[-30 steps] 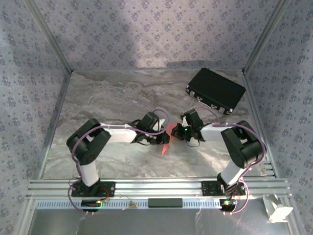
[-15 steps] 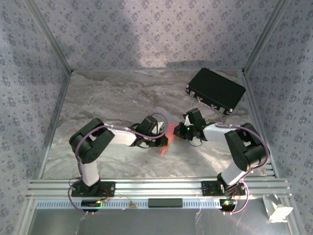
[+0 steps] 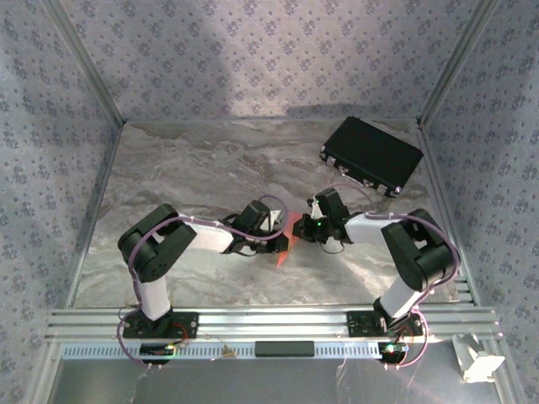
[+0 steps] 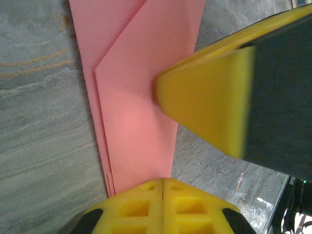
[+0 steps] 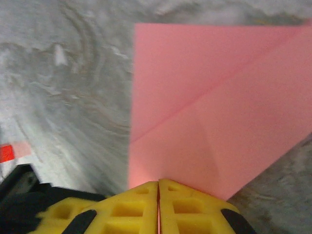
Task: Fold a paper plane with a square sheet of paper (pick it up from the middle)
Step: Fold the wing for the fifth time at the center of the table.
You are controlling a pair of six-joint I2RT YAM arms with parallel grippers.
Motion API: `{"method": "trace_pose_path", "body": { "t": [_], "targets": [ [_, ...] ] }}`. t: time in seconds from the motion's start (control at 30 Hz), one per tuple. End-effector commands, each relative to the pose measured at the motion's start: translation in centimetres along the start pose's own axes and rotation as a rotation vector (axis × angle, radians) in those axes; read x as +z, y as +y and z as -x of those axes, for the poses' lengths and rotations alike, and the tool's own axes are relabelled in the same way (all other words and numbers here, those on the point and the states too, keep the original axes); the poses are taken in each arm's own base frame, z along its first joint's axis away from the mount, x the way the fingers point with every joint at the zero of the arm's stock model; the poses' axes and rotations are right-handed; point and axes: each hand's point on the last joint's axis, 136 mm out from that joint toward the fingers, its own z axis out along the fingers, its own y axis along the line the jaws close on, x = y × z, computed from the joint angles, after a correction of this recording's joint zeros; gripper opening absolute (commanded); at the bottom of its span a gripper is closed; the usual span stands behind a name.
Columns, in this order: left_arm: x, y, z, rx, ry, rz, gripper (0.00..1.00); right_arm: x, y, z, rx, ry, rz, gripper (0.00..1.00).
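L gripper (image 4: 162,183) pressed together, pinching folded pink paper (image 4: 141,97) at one edge; R gripper (image 5: 158,184) shut too, moving over top of paper, pressing the fold.

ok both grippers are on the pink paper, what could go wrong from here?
1. The left gripper is shut on the thin pink paper and the right gripper is pressing on top of it. An out-of-sync move could tear it or pull it from the left grip.
2. In the left wrist view the right gripper's finger sits close to the left gripper, so they could collide.
3. The paper's layers look slightly offset along one edge, so pressing may set a crooked crease.
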Motion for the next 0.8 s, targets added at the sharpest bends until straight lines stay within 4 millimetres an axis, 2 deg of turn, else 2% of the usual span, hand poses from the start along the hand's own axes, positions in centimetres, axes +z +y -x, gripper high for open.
{"method": "trace_pose_path", "body": {
  "t": [0.0, 0.43, 0.57, 0.77],
  "targets": [
    [0.3, 5.4, -4.8, -0.086, 0.142, 0.186, 0.00, 0.2, -1.2, 1.5, 0.012, -0.012, -0.015, 0.09],
    [0.7, 5.1, -5.0, -0.086, 0.165, 0.171, 0.00, -1.8, -4.5, 7.3, 0.098, -0.101, -0.036, 0.09],
    [0.6, 5.2, -5.1, -0.086, 0.166, 0.171, 0.00, -2.7, -4.4, 8.1, 0.105, -0.121, -0.031, 0.09],
    [0.6, 4.7, -4.9, -0.084, 0.152, 0.166, 0.00, -5.3, -2.4, 8.0, 0.072, -0.186, -0.006, 0.10]
  ]
}}
